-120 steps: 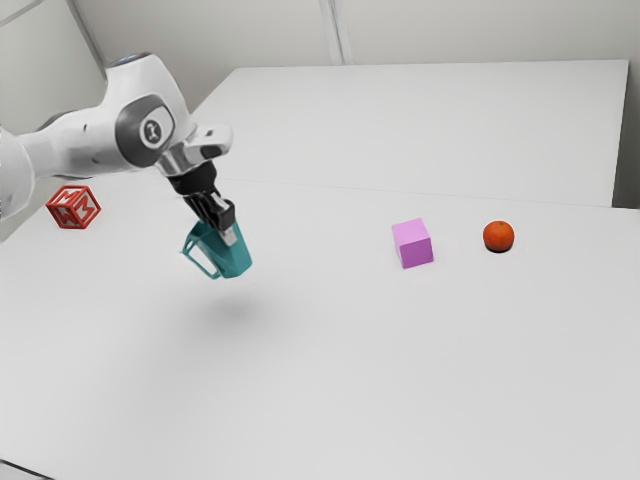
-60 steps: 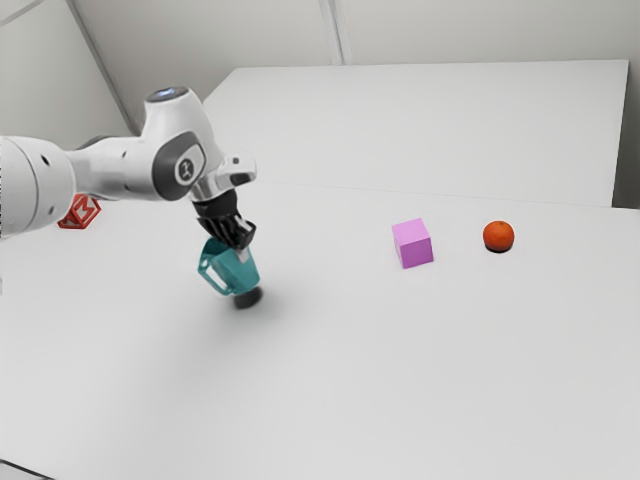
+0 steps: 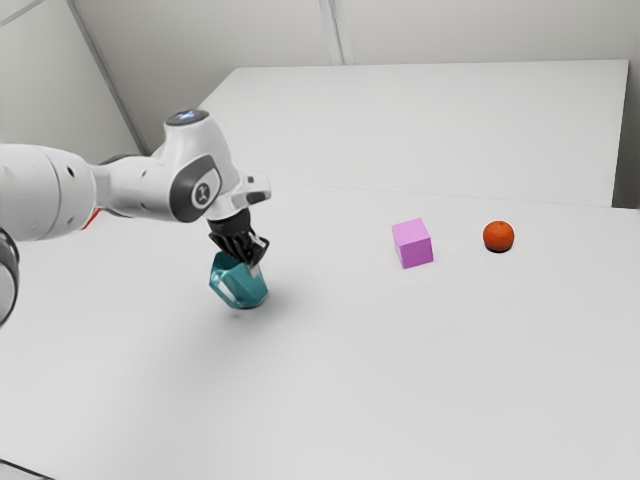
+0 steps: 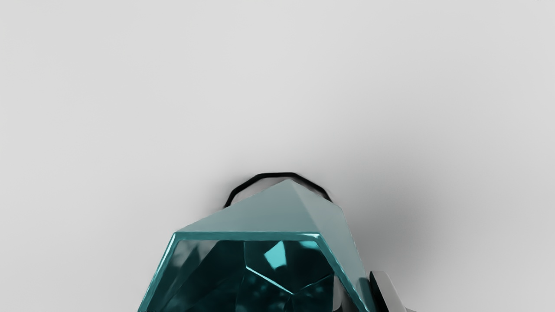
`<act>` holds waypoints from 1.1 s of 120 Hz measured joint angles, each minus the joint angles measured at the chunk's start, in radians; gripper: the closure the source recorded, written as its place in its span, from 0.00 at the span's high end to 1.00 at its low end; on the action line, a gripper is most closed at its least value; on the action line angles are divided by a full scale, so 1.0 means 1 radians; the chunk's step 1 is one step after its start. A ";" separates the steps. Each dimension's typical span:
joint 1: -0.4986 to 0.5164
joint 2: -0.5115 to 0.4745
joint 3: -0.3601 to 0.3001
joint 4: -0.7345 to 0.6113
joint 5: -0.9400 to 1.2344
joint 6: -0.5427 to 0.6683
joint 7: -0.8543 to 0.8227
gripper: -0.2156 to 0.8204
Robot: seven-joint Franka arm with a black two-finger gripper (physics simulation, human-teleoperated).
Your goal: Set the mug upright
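Note:
The teal mug (image 3: 240,288) is low at the table surface in the exterior view, still tilted, its lower end angled toward the exterior view's right. My gripper (image 3: 254,266) is at its top rim. In the wrist view I see into the open mouth of the mug (image 4: 260,212); the gripper (image 4: 357,290) has one finger inside the mug and the other against its outer wall, pinching the wall. Whether the base touches the table cannot be told. A thin dark curved line lies on the table just beyond the mug.
A pink cube (image 3: 412,244) and an orange fruit (image 3: 498,236) stand on the white table (image 3: 400,380), farther toward the exterior view's right. A sliver of the red block (image 3: 92,217) shows from behind the arm.
My hand has moved down and toward the exterior view's right, carrying the mug lower and turning it. The arm now covers most of the red block.

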 joint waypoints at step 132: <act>0.023 -0.223 0.011 0.368 -0.018 -0.571 -0.011 0.79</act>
